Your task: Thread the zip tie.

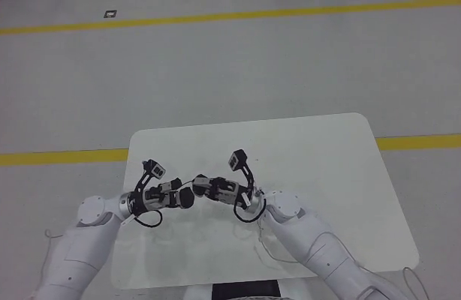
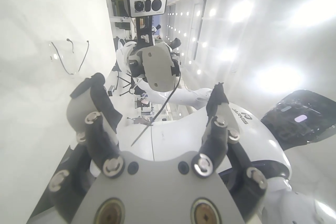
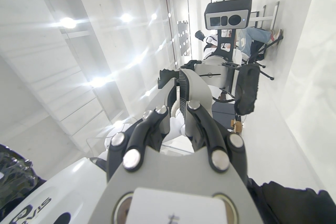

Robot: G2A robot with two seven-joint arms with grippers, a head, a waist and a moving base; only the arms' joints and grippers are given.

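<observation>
Zip tie (image 2: 160, 111), thin and black, clamped in right end effector (image 3: 176, 79); left end effector (image 2: 156, 83) apart.

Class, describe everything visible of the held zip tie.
The zip tie is a thin, dark, plastic-looking strip, nearly straight, tapering to a pointed tip. Its other end runs to the shut right gripper, which seems to hold it. It slants through the air, tip towards the gap of the open left gripper, touching neither finger.
</observation>
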